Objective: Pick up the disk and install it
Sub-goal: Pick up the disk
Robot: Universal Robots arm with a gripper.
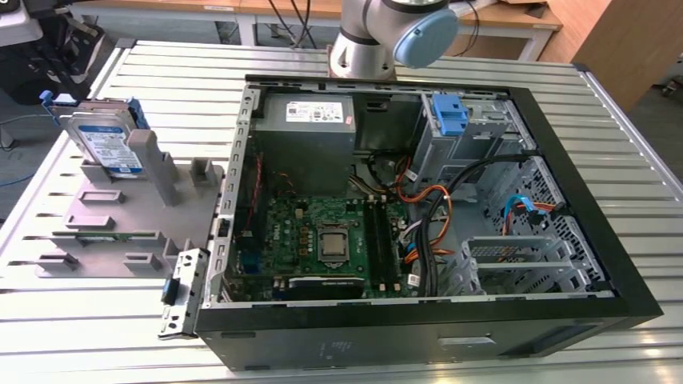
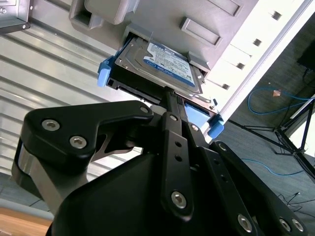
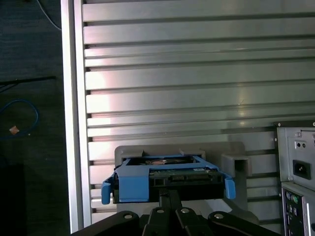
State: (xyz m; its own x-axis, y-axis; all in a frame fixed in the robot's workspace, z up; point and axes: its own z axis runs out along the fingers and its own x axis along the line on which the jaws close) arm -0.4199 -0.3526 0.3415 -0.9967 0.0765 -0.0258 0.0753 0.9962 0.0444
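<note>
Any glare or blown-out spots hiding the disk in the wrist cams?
First wrist view: glare on the table slats, clear of the disk, whose near edge sits in shade. Second wrist view: the table edge washes out white, the disk's label is evenly lit. Exterior view: even light, no glare on the disk.

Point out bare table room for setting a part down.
Bare table slats run between the grey fixture holding the disk and the robot base; more along the exterior view's right edge. The open computer case is crowded with cables.
</note>
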